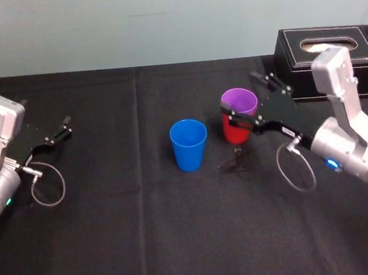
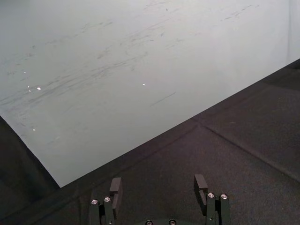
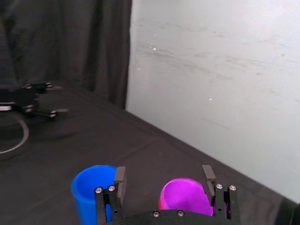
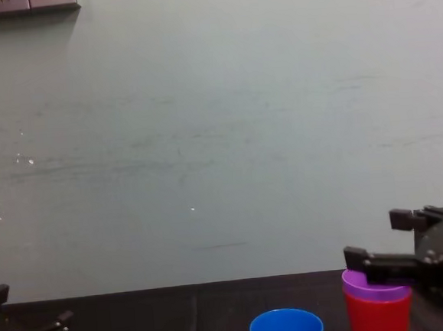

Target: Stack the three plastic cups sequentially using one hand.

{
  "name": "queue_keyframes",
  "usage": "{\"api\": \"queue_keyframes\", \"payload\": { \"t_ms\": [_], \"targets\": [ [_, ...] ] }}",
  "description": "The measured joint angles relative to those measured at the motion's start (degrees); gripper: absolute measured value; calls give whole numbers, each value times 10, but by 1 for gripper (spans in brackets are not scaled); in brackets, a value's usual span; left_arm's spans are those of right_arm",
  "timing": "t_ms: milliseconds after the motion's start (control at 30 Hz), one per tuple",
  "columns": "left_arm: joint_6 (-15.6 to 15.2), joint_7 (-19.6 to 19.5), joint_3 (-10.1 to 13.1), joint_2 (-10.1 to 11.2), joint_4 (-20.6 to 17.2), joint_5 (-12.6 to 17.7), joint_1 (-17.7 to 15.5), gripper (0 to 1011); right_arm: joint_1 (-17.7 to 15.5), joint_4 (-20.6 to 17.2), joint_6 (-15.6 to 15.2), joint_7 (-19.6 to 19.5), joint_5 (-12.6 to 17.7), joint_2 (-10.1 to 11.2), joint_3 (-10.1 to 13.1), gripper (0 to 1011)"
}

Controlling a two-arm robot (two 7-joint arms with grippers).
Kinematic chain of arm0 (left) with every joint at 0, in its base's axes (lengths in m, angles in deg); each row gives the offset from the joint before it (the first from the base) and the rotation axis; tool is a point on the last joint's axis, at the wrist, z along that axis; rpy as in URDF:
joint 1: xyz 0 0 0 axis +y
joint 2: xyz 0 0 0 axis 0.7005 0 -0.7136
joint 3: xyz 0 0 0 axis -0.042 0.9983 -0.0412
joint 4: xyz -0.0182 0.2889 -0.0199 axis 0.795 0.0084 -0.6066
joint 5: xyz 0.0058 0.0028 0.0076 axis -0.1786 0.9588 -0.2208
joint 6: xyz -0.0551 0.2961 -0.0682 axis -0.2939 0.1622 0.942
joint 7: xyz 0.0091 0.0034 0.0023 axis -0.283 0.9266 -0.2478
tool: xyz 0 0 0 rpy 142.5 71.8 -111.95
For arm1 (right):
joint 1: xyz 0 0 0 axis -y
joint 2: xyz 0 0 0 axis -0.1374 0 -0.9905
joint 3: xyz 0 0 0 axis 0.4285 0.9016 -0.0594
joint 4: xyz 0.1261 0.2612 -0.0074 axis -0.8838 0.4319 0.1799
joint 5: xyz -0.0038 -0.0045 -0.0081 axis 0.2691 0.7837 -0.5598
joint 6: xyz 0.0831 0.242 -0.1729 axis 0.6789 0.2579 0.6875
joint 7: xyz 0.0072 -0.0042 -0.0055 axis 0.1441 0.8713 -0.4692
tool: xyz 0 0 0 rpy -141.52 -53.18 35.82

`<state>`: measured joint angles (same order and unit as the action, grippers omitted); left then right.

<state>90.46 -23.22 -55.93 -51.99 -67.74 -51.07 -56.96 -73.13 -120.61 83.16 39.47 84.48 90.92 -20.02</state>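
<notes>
A purple cup sits nested inside a red cup right of the table's middle. The pair also shows in the chest view, purple rim above red body. To their left a blue cup stands alone and upright. My right gripper is open at the purple cup's rim, one finger on either side. In the right wrist view the purple cup lies between the spread fingers, with a gap on the blue cup's side. My left gripper rests open at the far left.
A black stitched box stands at the back right, just behind my right arm. Black cloth covers the table, with a pale wall behind it. A cable loop hangs from the left wrist.
</notes>
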Motion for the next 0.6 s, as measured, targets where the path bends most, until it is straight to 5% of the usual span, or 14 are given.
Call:
{"api": "queue_keyframes", "payload": {
  "t_ms": [267,600],
  "targets": [
    [0,0,0,0,0,0,0,1005,-69,-46,10,20,18,33,3,1003],
    [0,0,0,0,0,0,0,1004,-93,-22,34,33,4,34,-27,1003]
  ]
}}
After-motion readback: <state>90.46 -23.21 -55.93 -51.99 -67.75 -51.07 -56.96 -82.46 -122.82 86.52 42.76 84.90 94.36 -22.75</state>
